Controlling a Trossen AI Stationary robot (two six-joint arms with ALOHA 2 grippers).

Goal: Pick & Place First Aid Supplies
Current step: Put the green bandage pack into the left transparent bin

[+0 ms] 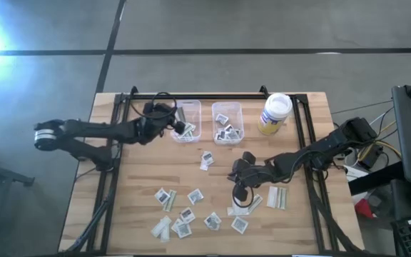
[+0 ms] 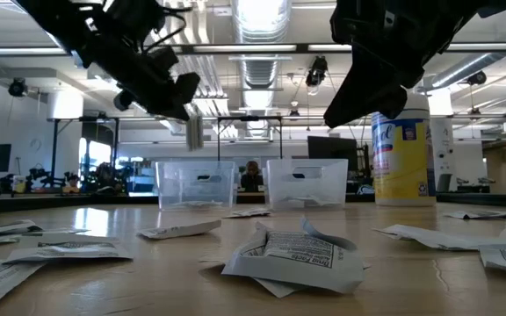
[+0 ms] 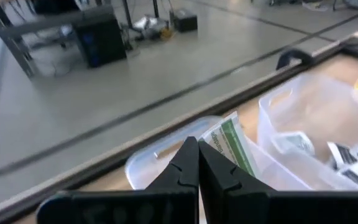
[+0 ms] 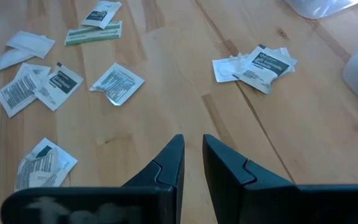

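While most of the first aid supplies lie scattered flat across the near half of the wooden table, the left gripper hangs over the left clear bin at the far side, its fingers clenched on a long narrow packet that is pale with a green stripe and hangs edge-down between them. The loose supplies are of two kinds: square white packets with dark print, several crumpled or overlapping, and long pale strips lying side by side near the right arm. A few printed square packets already rest in the right clear bin, and two more lie on the bare wood just near of the bins. The right gripper is above the table near its middle, right of the main scatter, its fingers standing slightly apart with nothing between them. A white-lidded yellow jar stands upright to the right of the bins.
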